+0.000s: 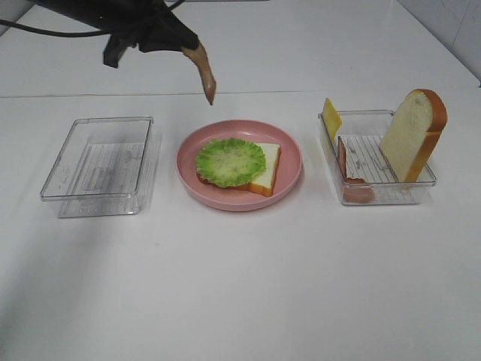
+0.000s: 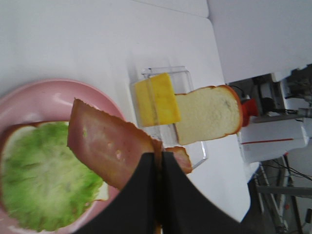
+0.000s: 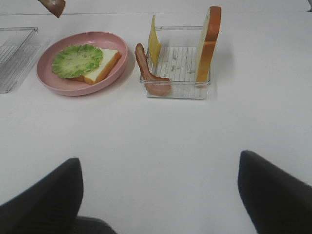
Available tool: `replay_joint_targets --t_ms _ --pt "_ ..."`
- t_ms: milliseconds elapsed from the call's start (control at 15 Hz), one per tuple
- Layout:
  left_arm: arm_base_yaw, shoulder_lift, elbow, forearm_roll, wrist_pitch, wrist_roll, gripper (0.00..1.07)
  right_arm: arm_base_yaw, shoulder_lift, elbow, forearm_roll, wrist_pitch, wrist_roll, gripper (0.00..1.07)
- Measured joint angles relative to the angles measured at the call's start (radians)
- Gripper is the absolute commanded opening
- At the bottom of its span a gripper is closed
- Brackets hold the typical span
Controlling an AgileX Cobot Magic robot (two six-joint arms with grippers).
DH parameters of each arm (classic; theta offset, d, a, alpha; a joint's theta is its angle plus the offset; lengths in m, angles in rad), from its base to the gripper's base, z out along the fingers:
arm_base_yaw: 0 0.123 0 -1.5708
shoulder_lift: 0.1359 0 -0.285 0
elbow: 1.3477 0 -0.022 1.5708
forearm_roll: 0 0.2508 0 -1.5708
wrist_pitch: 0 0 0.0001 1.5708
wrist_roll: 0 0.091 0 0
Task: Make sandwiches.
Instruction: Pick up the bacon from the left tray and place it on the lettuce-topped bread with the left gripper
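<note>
A pink plate [image 1: 289,162] at the table's middle holds a white bread slice [image 1: 267,167] with green ruffled lettuce [image 1: 229,161] on top. My left gripper [image 1: 184,49] is shut on a reddish-brown bacon strip [image 1: 204,75] and holds it hanging in the air behind the plate. In the left wrist view the bacon [image 2: 107,146] hangs over the lettuce [image 2: 44,180]. The right tray [image 1: 376,197] holds a yellow cheese slice [image 1: 331,117], another bacon strip [image 1: 347,167] and a leaning bread slice [image 1: 412,135]. My right gripper [image 3: 161,195] is open and empty, near the table's front.
An empty clear tray [image 1: 98,167] stands left of the plate. The white table's far edge runs behind the trays. The open tabletop [image 3: 161,141] lies between the right gripper and the trays.
</note>
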Motion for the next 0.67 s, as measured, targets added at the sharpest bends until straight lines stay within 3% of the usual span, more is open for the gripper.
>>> replay_joint_targets --t_ms 467,667 --pt "-0.105 0.157 0.000 -0.344 0.007 0.230 0.00 0.000 0.000 0.000 0.000 0.000 0.000 0.81" --pt "-0.112 0.187 0.000 -0.345 0.032 0.237 0.00 0.000 0.000 0.000 0.000 0.000 0.000 0.81"
